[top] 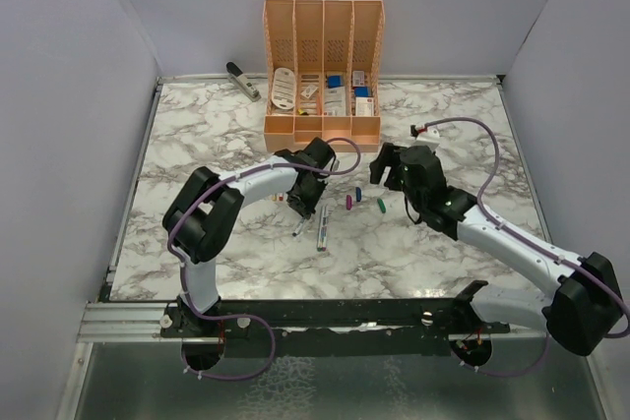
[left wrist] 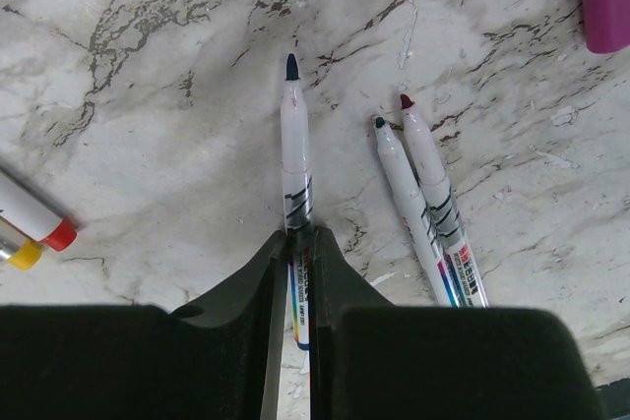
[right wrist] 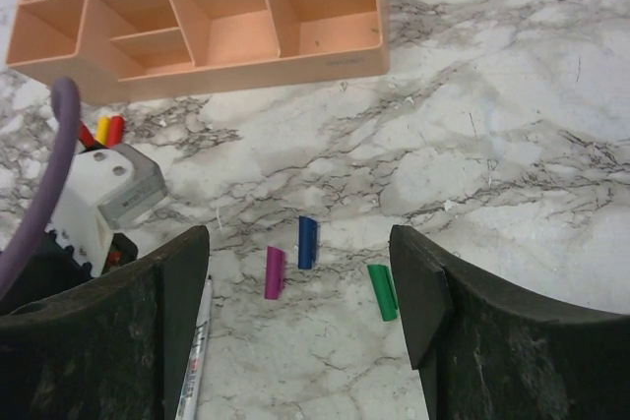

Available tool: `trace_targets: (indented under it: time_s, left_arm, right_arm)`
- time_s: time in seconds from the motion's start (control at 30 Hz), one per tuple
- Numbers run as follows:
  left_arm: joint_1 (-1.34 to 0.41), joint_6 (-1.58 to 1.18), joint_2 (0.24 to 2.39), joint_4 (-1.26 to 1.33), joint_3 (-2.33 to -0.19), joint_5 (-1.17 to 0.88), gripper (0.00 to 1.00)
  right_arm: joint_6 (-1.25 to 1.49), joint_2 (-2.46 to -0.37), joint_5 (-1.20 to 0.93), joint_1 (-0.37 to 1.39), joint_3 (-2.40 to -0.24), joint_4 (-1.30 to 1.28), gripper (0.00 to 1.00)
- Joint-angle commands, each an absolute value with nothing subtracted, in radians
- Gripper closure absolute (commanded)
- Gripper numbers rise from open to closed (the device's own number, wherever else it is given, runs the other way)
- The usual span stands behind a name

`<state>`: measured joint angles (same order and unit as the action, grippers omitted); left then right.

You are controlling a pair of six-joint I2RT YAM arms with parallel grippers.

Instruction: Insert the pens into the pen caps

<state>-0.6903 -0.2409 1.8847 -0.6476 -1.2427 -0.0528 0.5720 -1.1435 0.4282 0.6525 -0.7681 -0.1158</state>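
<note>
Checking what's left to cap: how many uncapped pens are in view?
3. A blue-tipped pen is clamped in the left hand; a green-tipped pen and a dark-red-tipped pen lie side by side next to it. Others may be hidden.

Three uncapped pens [left wrist: 295,145], two capped pens [left wrist: 37,220], three loose caps [right wrist: 275,272], one organiser [top: 323,130], one stapler [top: 242,81].

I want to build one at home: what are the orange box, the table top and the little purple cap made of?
Orange box: probably moulded plastic with a matte finish. It has thin even walls and one flat colour.
Table top: white with grey veins like marble. It could be real stone or a printed sheet; the pictures cannot tell.
Purple cap: likely smooth plastic in one solid bright colour.
</note>
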Motion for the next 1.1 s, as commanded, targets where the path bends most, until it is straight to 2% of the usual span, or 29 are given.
trace_targets:
  time_s: [0.0, 0.33, 0.7, 0.87, 1.07]
  left_arm:
    - [-0.707, -0.25, 1.921, -0.684, -1.19, 0.0, 1.0]
    - [-0.704, -0.284, 1.715, -0.649, -1.183, 0.145, 1.0]
    - [-0.697, -0.321, 1.509, -0.573, -1.126, 0.2, 1.0]
    - [-0.695, -0.322, 1.358, -0.45, -1.035, 0.231, 1.0]
    - [-0.689, -0.325, 1.185, -0.217, -0.873, 0.158, 1.0]
  right_arm:
    - [0.589, -1.201, 0.463, 0.647, -0.81, -0.189, 0.29]
    - [0.571, -1.326, 0.389, 0.647, -0.837, -0.201, 0.44]
    - [0.55, -1.42, 0.308, 0.647, -0.84, -0.15, 0.49]
    - [0.54, -1.498, 0.272, 0.647, -0.86, -0.134, 0.6]
    - [0.506, -1.569, 0.246, 0.647, -0.894, -0.104, 0.61]
